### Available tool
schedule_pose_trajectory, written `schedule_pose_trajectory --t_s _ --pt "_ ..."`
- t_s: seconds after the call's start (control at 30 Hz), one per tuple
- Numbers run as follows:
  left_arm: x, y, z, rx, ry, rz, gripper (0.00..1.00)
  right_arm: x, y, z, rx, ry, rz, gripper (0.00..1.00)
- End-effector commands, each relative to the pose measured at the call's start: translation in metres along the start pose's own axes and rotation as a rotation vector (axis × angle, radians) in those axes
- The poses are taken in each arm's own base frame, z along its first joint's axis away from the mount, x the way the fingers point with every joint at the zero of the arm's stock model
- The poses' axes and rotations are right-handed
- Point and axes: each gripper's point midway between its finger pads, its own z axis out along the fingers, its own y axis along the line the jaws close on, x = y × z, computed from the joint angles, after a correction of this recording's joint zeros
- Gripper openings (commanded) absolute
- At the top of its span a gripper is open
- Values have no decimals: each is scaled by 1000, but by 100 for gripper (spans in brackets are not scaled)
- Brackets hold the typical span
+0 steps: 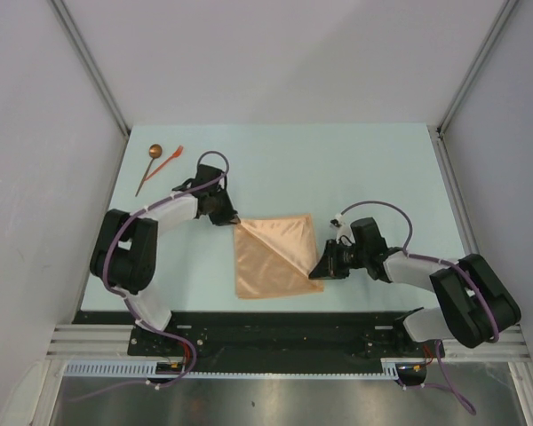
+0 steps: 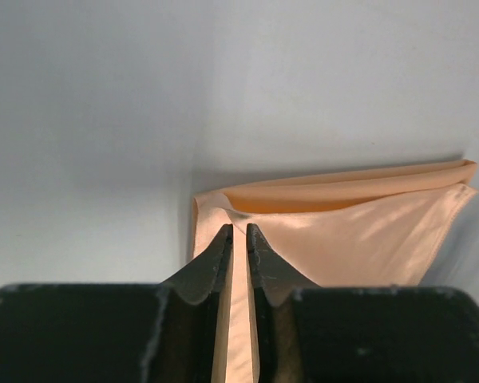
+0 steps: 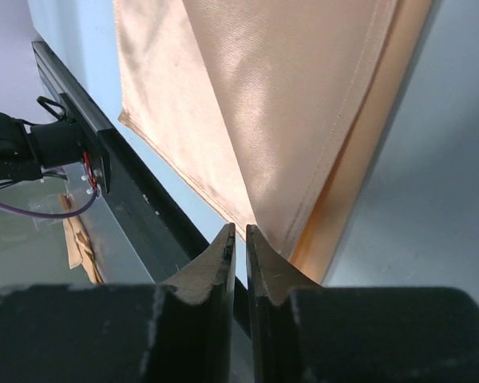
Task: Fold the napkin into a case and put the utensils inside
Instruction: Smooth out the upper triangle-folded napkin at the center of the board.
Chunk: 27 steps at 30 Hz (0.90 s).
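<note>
The tan-orange napkin [image 1: 274, 259] lies on the table, folded over along a diagonal, so it makes no narrow case here. My left gripper [image 1: 234, 220] is at the fold's upper-left corner. In the left wrist view its jaws [image 2: 237, 227] are shut on the napkin [image 2: 359, 239], with a strip of cloth between them. My right gripper [image 1: 316, 272] is at the lower-right corner. There the napkin [image 3: 287, 96] runs taut into its nearly closed tips [image 3: 238, 227]. The utensils lie far back left, near the left arm: a coppery-bowled spoon [image 1: 149, 165] and an orange-red fork [image 1: 171, 161].
The pale blue table [image 1: 355, 169] is walled by grey panels on three sides. A black rail [image 1: 275, 324] runs along the near edge, close under the right gripper [image 3: 136, 207].
</note>
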Motion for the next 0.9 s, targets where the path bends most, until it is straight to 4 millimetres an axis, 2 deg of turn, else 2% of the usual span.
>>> schedule_pose_trajectory --t_s 0.0,0.13,0.37,0.53,0.67,0.77,0.83,0.87 --pt "-20 -19 -28 62 -79 31 16 -10 14 -4 -23 -28 -34 15" --pt "-23 -25 -30 86 -81 26 17 -5 7 -2 -9 -23 -22 15" --pt "-22 -26 -4 91 -35 -6 15 5 -4 2 1 -12 16 15" --pt "-23 -1 14 -3 -29 -26 13 13 -15 4 21 0 41 14" --pt "-17 19 14 -59 -31 -42 12 18 -25 5 48 5 61 14" --pt "-19 25 7 -85 -65 -39 12 16 -26 3 58 1 61 13" --pt "-20 23 2 -80 -68 -27 12 12 -16 1 27 -3 47 13" --pt "-24 16 -3 -63 -80 -10 12 10 -13 -1 22 -8 42 13"
